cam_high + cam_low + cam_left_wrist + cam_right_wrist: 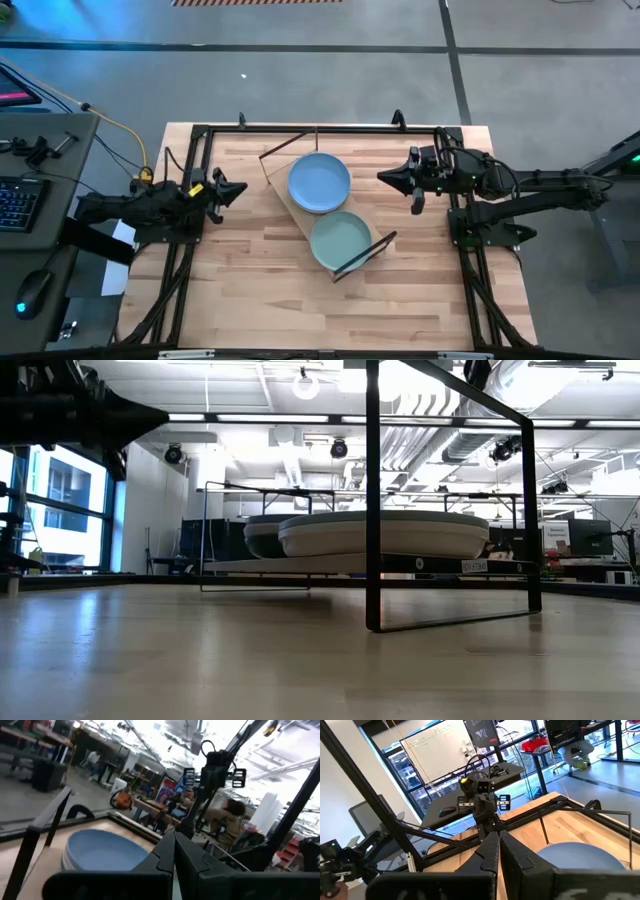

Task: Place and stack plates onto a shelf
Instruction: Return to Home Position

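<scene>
The shelf (291, 207), a light wood board with dark rod frames at both ends, lies slantwise on the middle of the table. A light blue plate (319, 182) tops the far end of the board, and a pale green plate (341, 240) tops the near end. The low view shows the near plate (380, 533) and the far one (262, 532) resting on the board; any plates beneath cannot be told. My left gripper (238, 189) hovers shut left of the shelf. My right gripper (383, 177) hovers shut right of the blue plate. Both touch nothing.
Dark frame rails (190, 160) run along the table's left, right and far edges. A side desk with a keyboard (18, 203) and a mouse (33, 290) stands to the left. Bare wood tabletop (260, 300) lies between the shelf and the near edge.
</scene>
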Robot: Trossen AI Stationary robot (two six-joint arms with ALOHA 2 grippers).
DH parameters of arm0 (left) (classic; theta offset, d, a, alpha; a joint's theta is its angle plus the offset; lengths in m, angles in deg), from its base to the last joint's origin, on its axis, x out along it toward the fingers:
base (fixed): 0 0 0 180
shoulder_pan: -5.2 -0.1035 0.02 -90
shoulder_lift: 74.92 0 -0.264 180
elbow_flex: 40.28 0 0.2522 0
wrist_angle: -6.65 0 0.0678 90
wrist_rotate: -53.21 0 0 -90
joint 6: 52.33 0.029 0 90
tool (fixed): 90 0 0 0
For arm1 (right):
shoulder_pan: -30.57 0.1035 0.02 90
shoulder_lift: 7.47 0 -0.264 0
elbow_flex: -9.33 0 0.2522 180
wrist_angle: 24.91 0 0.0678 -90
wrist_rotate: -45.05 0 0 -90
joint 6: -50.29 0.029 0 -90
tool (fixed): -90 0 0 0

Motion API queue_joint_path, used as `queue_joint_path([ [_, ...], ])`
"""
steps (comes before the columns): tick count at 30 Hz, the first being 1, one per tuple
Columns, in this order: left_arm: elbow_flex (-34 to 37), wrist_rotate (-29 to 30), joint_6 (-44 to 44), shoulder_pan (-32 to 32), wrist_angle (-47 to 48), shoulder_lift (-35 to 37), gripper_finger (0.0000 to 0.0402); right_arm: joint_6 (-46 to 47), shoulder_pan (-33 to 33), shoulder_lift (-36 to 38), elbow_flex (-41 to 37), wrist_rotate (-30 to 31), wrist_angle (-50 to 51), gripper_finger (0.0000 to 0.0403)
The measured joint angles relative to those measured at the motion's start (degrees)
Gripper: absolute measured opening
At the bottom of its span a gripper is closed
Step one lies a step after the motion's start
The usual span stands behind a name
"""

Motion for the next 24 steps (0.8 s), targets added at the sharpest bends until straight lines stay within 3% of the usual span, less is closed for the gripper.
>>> queue_joint_path([
  [9,-0.02,-2.14,2.51,0.00,3.37,0.11,0.0000,2.46,0.00,0.18,0.00,0.34,0.45,0.0000],
  [14,-0.02,-2.31,-0.80,0.04,7.01,0.10,0.0000,2.78,0.28,1.71,0.00,-0.03,6.70,0.0000],
  [21,-0.02,-2.31,-1.80,0.04,7.95,0.10,0.0000,-0.87,4.25,7.89,-0.02,-0.62,19.66,0.0000],
  [24,-0.02,-2.31,-1.81,0.04,7.97,0.10,0.0000,-1.97,6.71,13.53,-3.17,-0.58,19.89,0.0000],
])
